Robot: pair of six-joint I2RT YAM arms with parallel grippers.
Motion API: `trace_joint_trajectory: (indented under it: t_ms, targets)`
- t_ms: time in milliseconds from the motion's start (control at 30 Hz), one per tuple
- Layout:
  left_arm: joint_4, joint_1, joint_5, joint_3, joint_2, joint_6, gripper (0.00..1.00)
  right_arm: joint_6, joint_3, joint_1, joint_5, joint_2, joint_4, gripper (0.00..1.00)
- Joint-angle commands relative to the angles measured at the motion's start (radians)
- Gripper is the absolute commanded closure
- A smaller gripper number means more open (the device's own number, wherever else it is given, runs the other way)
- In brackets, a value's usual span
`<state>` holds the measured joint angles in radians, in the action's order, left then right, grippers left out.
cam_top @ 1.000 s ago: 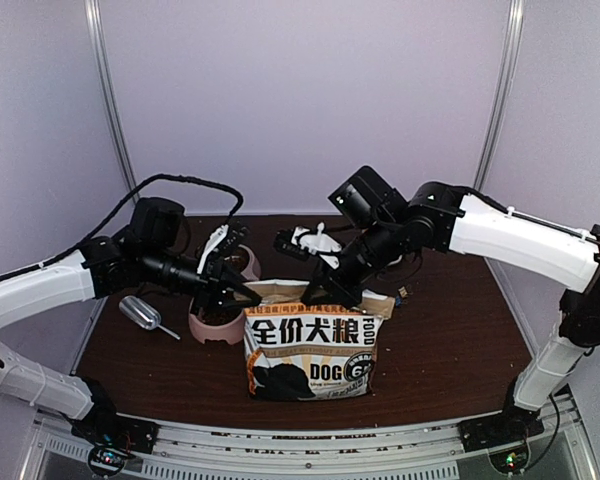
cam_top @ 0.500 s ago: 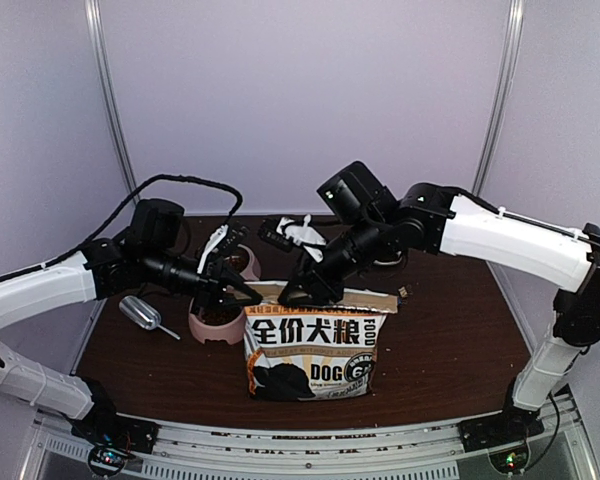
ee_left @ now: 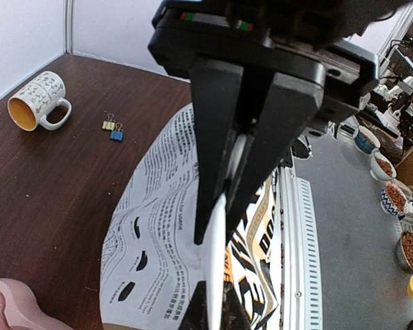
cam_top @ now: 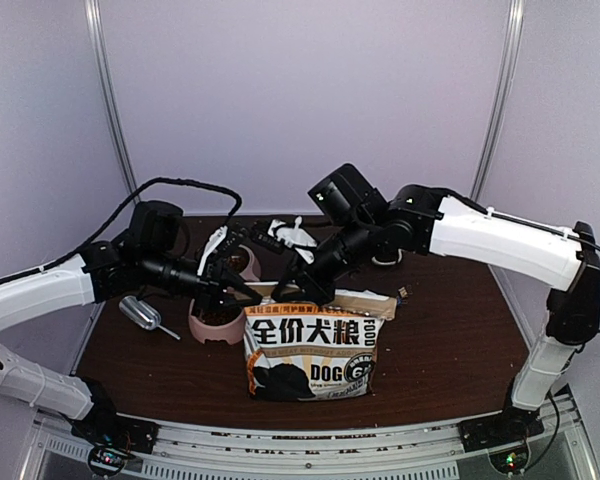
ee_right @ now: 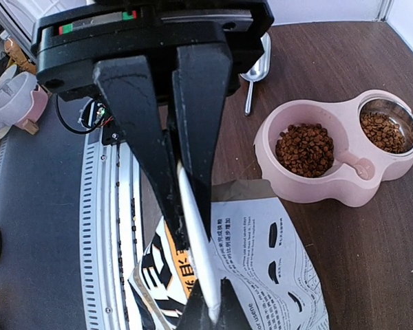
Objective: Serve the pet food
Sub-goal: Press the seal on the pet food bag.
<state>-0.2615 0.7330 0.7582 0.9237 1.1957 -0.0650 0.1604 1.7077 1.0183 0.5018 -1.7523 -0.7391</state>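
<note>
Both the left gripper (ee_left: 218, 223) and the right gripper (ee_right: 193, 234) are clenched on the top edge of the dog-food bag (cam_top: 313, 345); pet food (ee_right: 304, 148) is held in the pink bowl (ee_right: 330, 192) beside it.

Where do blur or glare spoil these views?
Top external: even light, violet cast, no glare; the bag lettering reads clearly. Left wrist: the left hand looms dark, and the bag edge it pinches washes out white; the mug is sharp. Right wrist: the same washed-out edge in the right hand; the pet food in the pink bowl is crisp.
</note>
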Motion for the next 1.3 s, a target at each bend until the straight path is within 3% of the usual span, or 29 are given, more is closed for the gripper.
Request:
trace_joint_trajectory:
  t_ms: [0, 267, 400, 1267]
  targets:
    - [0.026, -0.02, -0.02, -0.006, -0.065, 0.023, 1.0, 0.016, -0.083, -0.05, -0.059, 0.1, -0.101, 1.0]
    - [-0.019, -0.055, -0.057, 0.001, -0.11, 0.058, 1.0, -0.003, -0.271, -0.132, -0.171, 0.236, -0.166, 1.0]
    - [-0.031, -0.065, -0.063, 0.006, -0.119, 0.065, 1.0, -0.021, -0.355, -0.168, -0.187, 0.31, -0.165, 0.95]
    - [-0.098, -0.145, -0.025, 0.024, -0.154, 0.109, 1.0, -0.161, -0.561, -0.194, -0.472, 0.503, -0.255, 0.93]
